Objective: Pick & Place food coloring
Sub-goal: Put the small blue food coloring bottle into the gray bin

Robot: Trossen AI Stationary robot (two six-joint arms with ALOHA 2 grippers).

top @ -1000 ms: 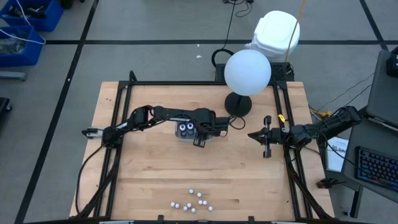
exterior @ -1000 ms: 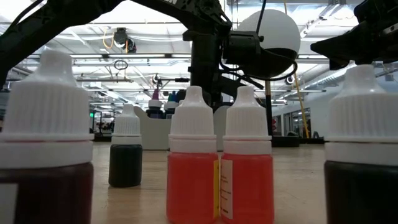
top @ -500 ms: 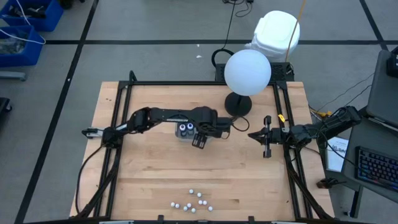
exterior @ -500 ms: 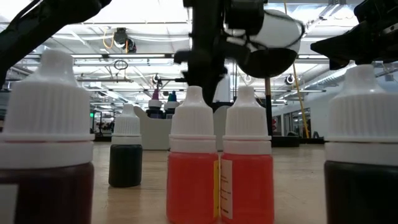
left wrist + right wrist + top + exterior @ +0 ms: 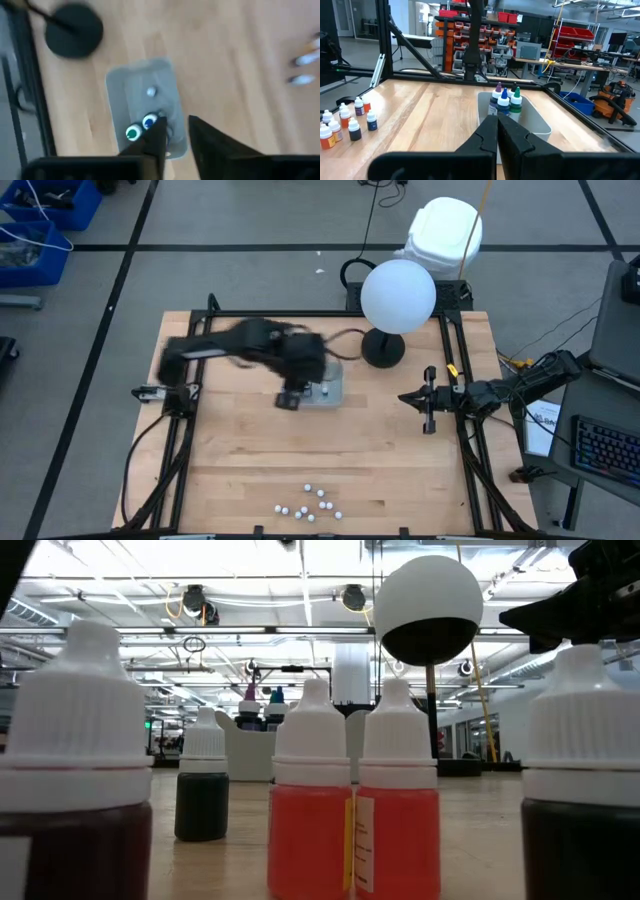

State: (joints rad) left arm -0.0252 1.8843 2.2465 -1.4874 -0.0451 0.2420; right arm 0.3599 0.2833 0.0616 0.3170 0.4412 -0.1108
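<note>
Left gripper (image 5: 175,137), nearly closed and seemingly empty, is seen above the small grey plastic tray (image 5: 325,390) at mid-tabletop, where four upright food coloring bottles (image 5: 504,101) stand. A return to the rest spot at the left table edge is judged next. Right gripper (image 5: 497,131) waits clenched.

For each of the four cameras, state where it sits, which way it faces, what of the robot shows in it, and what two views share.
High view: overhead, straight down on the table; both arms show, left gripper by the grey tray, right gripper waiting at the right edge.
Low view: table height, level past the food coloring bottles; a dark arm part shows top right.
Left wrist view: down past its own fingers onto the tray.
Right wrist view: across the table past its shut fingers.
Shared: both wrist views show the tray holding bottles.
</note>
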